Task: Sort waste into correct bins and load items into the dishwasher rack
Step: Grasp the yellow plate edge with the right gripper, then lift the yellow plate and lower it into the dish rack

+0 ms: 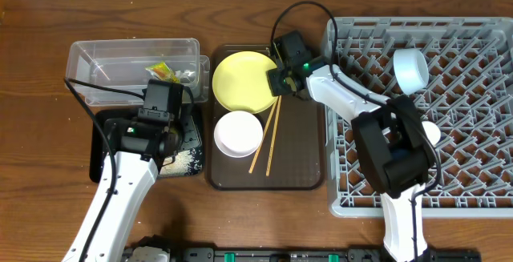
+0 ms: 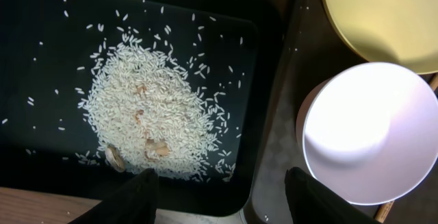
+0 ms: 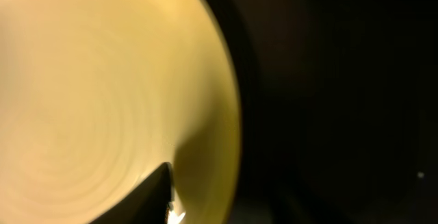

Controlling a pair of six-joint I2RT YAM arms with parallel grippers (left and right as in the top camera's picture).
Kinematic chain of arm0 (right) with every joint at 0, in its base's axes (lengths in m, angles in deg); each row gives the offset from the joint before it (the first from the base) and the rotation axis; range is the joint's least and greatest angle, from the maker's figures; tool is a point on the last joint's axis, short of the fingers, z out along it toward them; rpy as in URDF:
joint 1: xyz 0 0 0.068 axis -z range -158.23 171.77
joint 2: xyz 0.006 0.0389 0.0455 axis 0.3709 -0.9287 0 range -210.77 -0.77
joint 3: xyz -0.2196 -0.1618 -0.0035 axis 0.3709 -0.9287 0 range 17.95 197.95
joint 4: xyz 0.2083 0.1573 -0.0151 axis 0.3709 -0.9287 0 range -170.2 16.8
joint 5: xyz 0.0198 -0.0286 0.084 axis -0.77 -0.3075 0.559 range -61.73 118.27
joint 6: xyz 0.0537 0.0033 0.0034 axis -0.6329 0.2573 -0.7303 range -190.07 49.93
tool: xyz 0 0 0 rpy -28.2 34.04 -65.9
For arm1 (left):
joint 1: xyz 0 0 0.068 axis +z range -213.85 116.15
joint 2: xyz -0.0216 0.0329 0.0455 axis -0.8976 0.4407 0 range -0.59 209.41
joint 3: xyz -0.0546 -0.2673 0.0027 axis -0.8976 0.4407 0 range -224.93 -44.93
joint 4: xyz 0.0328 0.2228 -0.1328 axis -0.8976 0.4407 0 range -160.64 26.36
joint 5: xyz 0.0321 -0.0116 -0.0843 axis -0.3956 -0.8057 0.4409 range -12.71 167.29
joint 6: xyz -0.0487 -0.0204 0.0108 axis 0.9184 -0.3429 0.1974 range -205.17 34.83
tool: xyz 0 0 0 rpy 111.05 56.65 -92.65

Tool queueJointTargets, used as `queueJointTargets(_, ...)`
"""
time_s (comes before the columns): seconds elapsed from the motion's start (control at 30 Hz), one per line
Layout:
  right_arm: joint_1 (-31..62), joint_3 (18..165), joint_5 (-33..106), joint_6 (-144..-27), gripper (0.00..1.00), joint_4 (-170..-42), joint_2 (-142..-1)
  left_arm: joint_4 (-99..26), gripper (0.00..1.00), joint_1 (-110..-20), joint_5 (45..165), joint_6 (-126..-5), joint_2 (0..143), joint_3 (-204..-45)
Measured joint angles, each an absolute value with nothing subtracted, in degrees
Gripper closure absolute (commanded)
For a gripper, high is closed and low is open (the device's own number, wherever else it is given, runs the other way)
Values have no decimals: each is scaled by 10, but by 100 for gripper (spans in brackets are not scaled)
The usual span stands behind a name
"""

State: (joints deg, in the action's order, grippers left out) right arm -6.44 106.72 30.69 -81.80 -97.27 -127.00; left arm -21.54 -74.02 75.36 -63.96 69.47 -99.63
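Note:
The round yellow plate [image 1: 240, 80], white bowl [image 1: 238, 133] and two chopsticks [image 1: 268, 138] lie on the dark brown serving tray [image 1: 304, 154]. My right gripper [image 1: 280, 82] is at the plate's right rim. In the right wrist view one finger lies over the plate [image 3: 102, 80], and the other is lost in the dark. My left gripper [image 2: 222, 196] is open above the black tray [image 2: 41, 39], near its rice pile [image 2: 150, 107]. The wrapper [image 1: 163, 71] lies in the clear tub [image 1: 96, 54]. The light blue bowl [image 1: 412, 68] stands in the grey rack [image 1: 465, 174].
A small pale round thing [image 1: 432, 132] sits in the rack beside my right arm, partly hidden. The left wrist view also shows the white bowl [image 2: 373, 131] and the plate [image 2: 383, 18] to the right of the black tray. Bare wooden table [image 1: 32, 174] lies at left.

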Motion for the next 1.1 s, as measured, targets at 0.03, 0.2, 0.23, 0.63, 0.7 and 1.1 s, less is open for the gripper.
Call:
queueJointTargets(0.03,-64,1067,306,-826,78,-969,-1270,-216,38,-740,754,-640,695,-996)
queueJointTargets(0.2,-64,1067,294,-845,99,-958,-1270,-215,38,-740,754,-640,695,-996)
queueJointTargets(0.23,-64,1067,293,-849,99,-954,-1270,-216,38,-740,754,-640,695,-996)
queueJointTargets(0.63,-39,1067,180,-800,99,-963,-1152,-216,38,-740,754,-640,695,-996)
queueJointTargets(0.7,-30,1067,155,-782,99,-964,-1107,-215,38,-740,754,-640,695,-996)
queueJointTargets(1.1,53,1068,-52,-566,99,-981,-954,-216,38,-740,754,-640,695,-996)
